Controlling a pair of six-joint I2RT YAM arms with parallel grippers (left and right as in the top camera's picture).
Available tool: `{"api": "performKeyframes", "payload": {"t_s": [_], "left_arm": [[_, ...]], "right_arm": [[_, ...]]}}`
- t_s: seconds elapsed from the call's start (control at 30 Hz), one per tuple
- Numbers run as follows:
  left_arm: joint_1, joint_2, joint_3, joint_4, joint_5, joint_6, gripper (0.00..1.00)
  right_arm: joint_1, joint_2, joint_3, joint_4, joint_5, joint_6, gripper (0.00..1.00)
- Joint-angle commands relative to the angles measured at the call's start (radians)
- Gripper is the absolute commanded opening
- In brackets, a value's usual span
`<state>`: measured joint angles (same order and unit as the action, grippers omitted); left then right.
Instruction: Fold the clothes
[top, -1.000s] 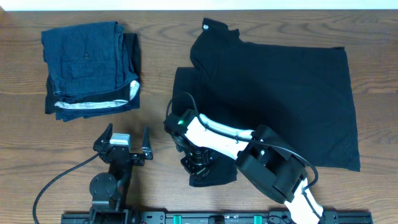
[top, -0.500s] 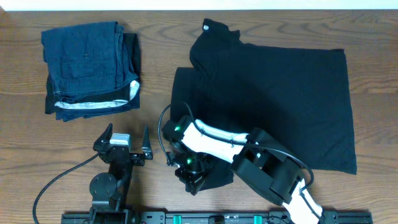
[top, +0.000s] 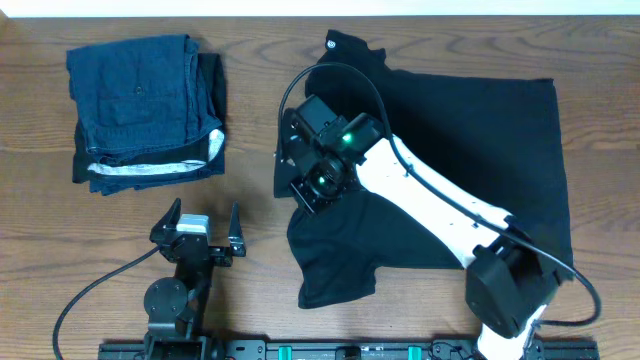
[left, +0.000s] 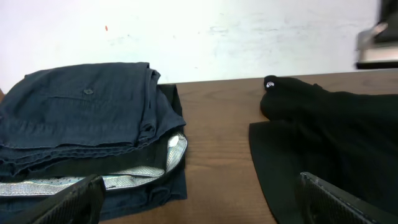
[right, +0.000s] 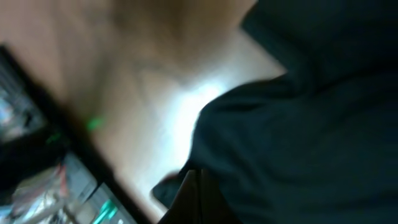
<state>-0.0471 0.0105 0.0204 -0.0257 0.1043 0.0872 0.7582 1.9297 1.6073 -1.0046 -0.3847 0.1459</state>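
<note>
Cloth of dark blue, with a white-striped edge, sits in a folded pile (top: 140, 105) at the far left of the counter (top: 250, 150). My left tool (top: 203, 218) rests low, near my side of the counter, just below that pile and pointing toward it. Its two fingers are spread wide apart and touch no cloth. In its own camera I see the pile on the left and black cloth on the right.

Next comes the black T-shirt (top: 480, 130). It covers most of the right half of the counter, well apart from the pile. A tiny white logo mark (top: 333, 41) shows at its far left corner. Most of it lies flat, but the near left part is bunched up and crooked.

My right arm (top: 430, 200) reaches from the near right corner, across the shirt, to its left edge. My right tool (top: 308, 188) points down there. Its fingers are pressed together, holding no cloth. Its own camera is blurry: black cloth on the right, brown wood on the left.
</note>
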Motion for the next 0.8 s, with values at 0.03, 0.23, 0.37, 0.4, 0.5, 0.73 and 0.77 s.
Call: {"api": "performKeyframes", "payload": {"t_s": [0.03, 0.23, 0.37, 0.4, 0.5, 0.73, 0.77], "left_arm": [[-0.003, -0.006, -0.016, -0.033, 0.014, 0.017, 0.98], [-0.003, -0.006, -0.016, -0.033, 0.014, 0.017, 0.98], [-0.003, -0.006, -0.016, -0.033, 0.014, 0.017, 0.98], [-0.003, -0.006, -0.016, -0.033, 0.014, 0.017, 0.98], [-0.003, -0.006, -0.016, -0.033, 0.014, 0.017, 0.98], [-0.003, -0.006, -0.016, -0.033, 0.014, 0.017, 0.98], [-0.003, -0.006, -0.016, -0.033, 0.014, 0.017, 0.98]], "right_arm": [[0.008, 0.099, -0.025, 0.075, 0.163, 0.105, 0.01], [0.005, 0.225, -0.026, 0.276, 0.218, 0.112, 0.01], [0.004, 0.269, -0.026, 0.351, 0.286, 0.112, 0.01], [0.004, 0.274, -0.026, 0.360, 0.296, 0.112, 0.01], [0.004, 0.274, -0.026, 0.382, 0.303, 0.113, 0.01], [0.021, 0.279, -0.028, 0.407, 0.302, 0.198, 0.01], [0.027, 0.280, -0.031, 0.418, 0.302, 0.198, 0.01]]}}
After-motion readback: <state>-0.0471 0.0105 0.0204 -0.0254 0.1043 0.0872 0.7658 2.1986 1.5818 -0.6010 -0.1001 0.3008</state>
